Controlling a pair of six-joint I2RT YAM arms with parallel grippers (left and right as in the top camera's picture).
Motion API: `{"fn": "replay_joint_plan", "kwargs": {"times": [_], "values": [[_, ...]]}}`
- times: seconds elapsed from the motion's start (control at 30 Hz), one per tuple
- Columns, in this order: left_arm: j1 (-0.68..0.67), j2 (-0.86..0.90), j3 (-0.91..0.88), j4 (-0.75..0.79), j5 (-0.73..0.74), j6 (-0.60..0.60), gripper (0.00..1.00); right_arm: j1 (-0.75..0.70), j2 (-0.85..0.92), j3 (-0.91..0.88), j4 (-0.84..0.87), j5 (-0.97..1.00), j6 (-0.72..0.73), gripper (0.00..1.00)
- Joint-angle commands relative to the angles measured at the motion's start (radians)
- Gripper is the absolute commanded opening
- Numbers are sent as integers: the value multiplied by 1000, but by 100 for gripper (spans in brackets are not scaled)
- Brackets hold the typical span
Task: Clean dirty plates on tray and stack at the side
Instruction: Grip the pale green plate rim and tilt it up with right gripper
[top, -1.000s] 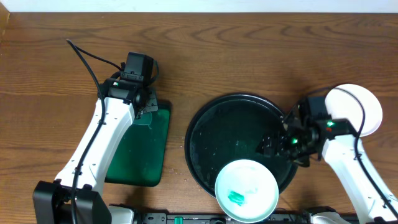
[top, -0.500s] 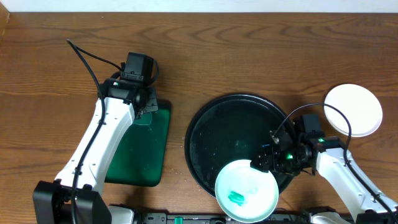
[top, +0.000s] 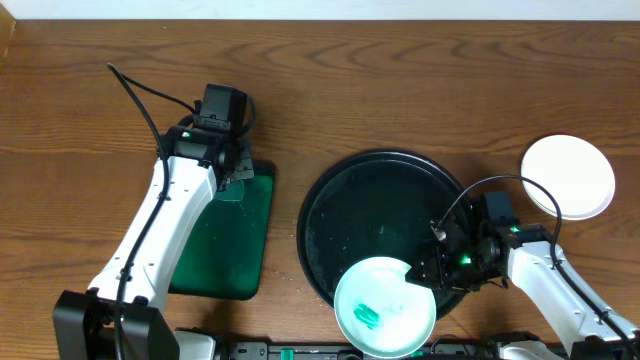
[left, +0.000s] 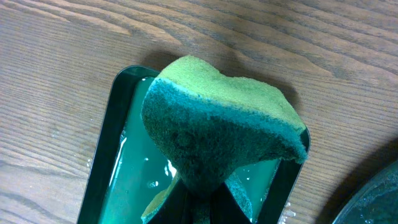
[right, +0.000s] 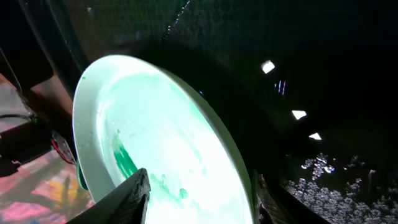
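Note:
A white dirty plate (top: 385, 307) with green smears lies at the front edge of the round black tray (top: 350, 200). My right gripper (top: 428, 270) is at the plate's right rim. In the right wrist view its fingers (right: 199, 199) are open, one over the plate (right: 161, 143) and one beside its rim. A clean white plate (top: 568, 176) lies on the table at the far right. My left gripper (top: 228, 180) is shut on a green sponge (left: 217, 130) above the far end of the green rectangular tray (top: 215, 250).
The green rectangular tray (left: 118, 155) holds a film of water. Water drops and foam lie on the black tray (right: 323, 168). Bare wooden table (top: 400, 80) runs along the back. The table's front edge is close to the dirty plate.
My right arm has moved from beside the clean plate down and left to the dirty plate's rim. The dirty plate has shifted slightly left. The left arm has not moved.

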Motion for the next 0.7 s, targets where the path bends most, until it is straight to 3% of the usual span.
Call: {"fn": "replay_joint_plan", "kwargs": {"times": [0.0, 0.07, 0.1, 0.2, 0.37, 0.67], "values": [[-2, -17, -4, 0, -8, -5, 7, 12, -6, -15, 0, -26, 68, 48], [-2, -17, -4, 1, -4, -5, 7, 12, -6, -19, 0, -26, 113, 50], [-2, -17, -4, 1, -5, -5, 7, 13, -6, -23, 4, -26, 140, 57], [-2, -17, -4, 1, -4, -5, 7, 23, -6, -26, 11, -8, 141, 58], [-2, -17, -4, 1, -5, -5, 7, 62, -5, -27, 26, -8, 209, 53], [-2, -17, -4, 6, -4, -5, 7, 183, -5, -27, 114, 98, 518, 48]]}}
